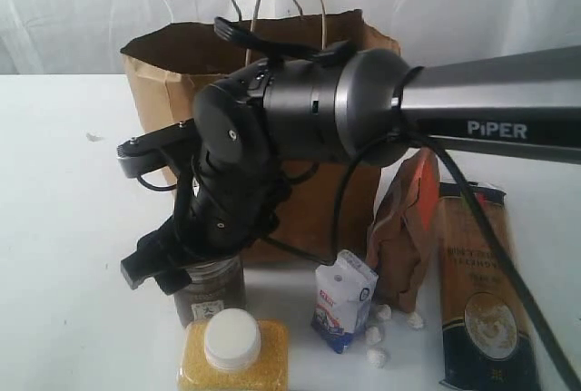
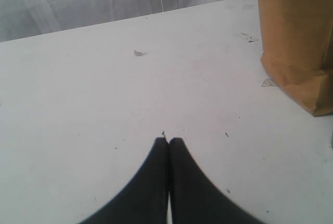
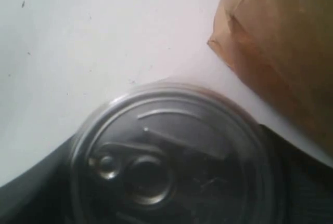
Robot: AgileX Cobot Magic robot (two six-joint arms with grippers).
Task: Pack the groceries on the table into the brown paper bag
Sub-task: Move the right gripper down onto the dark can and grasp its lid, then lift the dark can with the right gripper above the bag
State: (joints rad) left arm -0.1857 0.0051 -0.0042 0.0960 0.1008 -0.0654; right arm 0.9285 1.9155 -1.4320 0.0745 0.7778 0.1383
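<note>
Right tool (image 1: 172, 268) straddles the dark pull-tab can (image 1: 216, 291), which is upright on the worktop (image 1: 64, 228), lower left of exterior frame, in front of the brown paper bag (image 1: 172, 73). Can't tell if clamped. Left tool (image 2: 168, 146) fingers pressed together.

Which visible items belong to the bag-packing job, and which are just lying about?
Job: tall kraft-brown paper bag; dark pull-tab metal can; yellow white-capped bottle; small white-blue carton; brown-orange pouch; long brown-blue spaghetti pack.
Stray: small white lumps beside the carton; tiny scrap on the white tabletop.
</note>
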